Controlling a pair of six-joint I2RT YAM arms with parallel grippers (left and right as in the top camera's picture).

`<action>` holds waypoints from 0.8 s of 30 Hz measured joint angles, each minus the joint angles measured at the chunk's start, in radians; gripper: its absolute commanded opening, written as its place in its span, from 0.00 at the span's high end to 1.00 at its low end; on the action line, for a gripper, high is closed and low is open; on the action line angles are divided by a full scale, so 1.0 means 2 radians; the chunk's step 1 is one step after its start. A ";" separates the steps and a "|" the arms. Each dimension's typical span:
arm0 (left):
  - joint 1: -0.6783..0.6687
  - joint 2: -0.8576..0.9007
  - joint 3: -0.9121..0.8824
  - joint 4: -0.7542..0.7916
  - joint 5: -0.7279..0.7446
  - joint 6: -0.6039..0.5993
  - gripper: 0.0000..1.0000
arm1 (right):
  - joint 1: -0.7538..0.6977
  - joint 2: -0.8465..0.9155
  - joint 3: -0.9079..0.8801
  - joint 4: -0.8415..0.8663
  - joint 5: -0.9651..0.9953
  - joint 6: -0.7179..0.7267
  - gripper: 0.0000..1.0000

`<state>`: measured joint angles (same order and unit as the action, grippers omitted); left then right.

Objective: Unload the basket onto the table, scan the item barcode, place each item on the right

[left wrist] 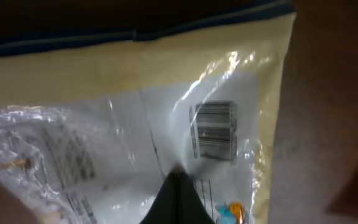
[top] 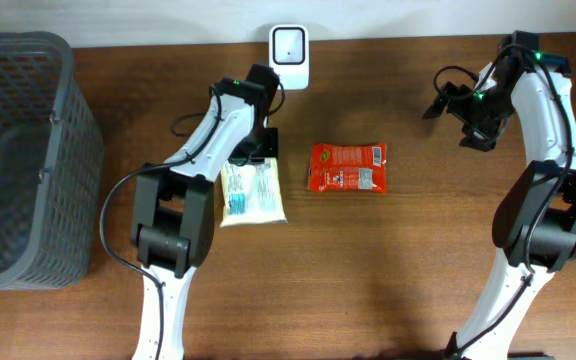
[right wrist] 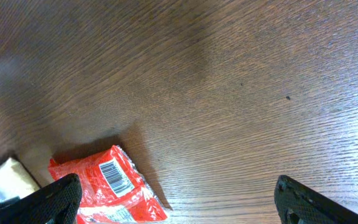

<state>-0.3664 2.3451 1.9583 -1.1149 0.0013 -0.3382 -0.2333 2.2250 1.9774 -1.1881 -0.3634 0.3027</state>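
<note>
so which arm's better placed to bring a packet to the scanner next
Left. The left gripper is shut right at the pale packet, close to the scanner. The right gripper hangs open off to the side, away from the red packet.

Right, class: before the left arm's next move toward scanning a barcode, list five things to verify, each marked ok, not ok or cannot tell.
1. Left gripper shut: ok.
2. It actually holds the pale yellow plastic packet: cannot tell.
3. That packet's barcode faces up: ok.
4. White box-shaped scanner at the table's far edge unblocked: ok.
5. Right gripper open, apart from the red foil packet: ok.
</note>
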 measured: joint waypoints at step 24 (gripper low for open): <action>-0.002 0.002 0.080 -0.160 0.003 -0.006 0.69 | 0.000 0.000 0.000 0.000 0.000 0.000 0.01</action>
<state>-0.3714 2.3489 2.1181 -1.4349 0.0071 -0.3511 -0.2333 2.2250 1.9778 -1.1877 -0.3637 0.3027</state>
